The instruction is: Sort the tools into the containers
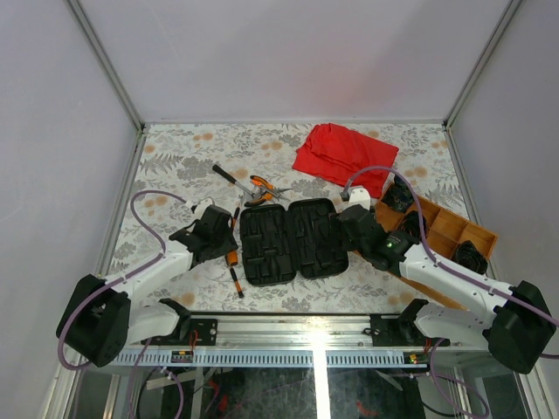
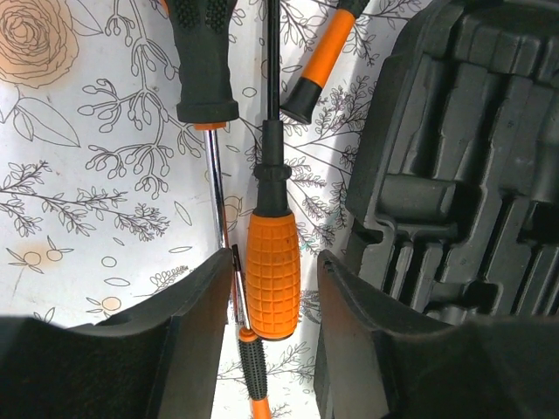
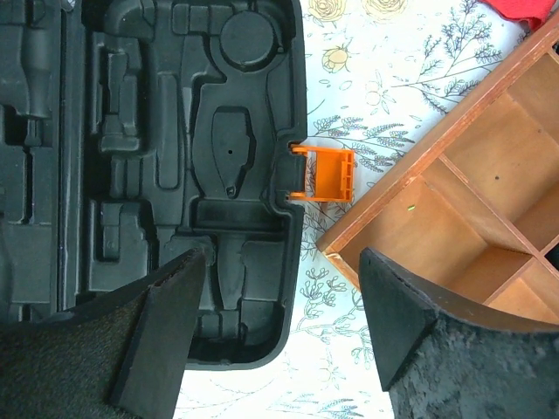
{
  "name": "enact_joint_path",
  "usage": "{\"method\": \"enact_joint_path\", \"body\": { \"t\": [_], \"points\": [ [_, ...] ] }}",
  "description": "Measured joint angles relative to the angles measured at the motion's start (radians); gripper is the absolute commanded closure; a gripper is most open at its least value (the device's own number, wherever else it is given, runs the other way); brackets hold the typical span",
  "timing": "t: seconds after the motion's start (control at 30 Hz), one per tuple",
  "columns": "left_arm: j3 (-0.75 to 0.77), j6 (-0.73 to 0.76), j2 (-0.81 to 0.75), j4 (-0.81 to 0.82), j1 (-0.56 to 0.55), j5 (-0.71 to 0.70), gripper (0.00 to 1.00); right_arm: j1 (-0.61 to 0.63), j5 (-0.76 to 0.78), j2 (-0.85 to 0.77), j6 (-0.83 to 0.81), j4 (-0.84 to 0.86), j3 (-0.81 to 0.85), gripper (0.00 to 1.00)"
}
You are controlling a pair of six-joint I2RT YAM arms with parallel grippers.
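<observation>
Left gripper (image 2: 275, 266), fingers spread astride the orange-handled screwdriver (image 2: 272, 279), should close squarely mid-handle, but for the neighbouring steel shaft (image 2: 214, 192) in the left finger's way; right gripper (image 3: 284, 262) hangs spread.

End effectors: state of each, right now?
Left end effector: open, straddling the ribbed orange-handled screwdriver, not clamped.
Right end effector: open, holding nothing.

The top camera looked down from above and behind the arm bases, wide enough for the whole desk (image 1: 175, 157). The left wrist camera hung close over it, facing down past the left tool (image 2: 275, 262) at a screwdriver (image 2: 272, 279) and the left edge of the open case (image 2: 454, 175). The right wrist camera, equally near, looked down past the right tool (image 3: 284, 257) onto the case's right half and a wooden tray (image 3: 454, 192). All three shared the case.
</observation>
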Motion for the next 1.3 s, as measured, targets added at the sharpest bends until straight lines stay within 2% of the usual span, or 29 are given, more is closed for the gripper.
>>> {"method": "enact_joint_path", "body": {
  "t": [0.37, 0.77, 1.07, 1.3],
  "points": [
    [0.000, 0.007, 0.056, 0.049, 0.000, 0.030, 0.62, 0.000, -0.001, 0.000, 0.002, -0.002, -0.008, 0.30],
    [0.000, 0.016, 0.121, 0.058, 0.001, 0.031, 0.64, 0.000, -0.011, -0.006, 0.005, -0.003, -0.009, 0.31],
    [0.000, 0.022, 0.123, 0.071, 0.001, 0.035, 0.80, 0.000, -0.018, -0.007, 0.008, -0.005, -0.009, 0.31],
    [0.001, 0.034, 0.068, 0.061, 0.001, 0.033, 0.86, 0.000, -0.010, -0.055, 0.020, -0.012, -0.012, 0.22]
  ]
}}
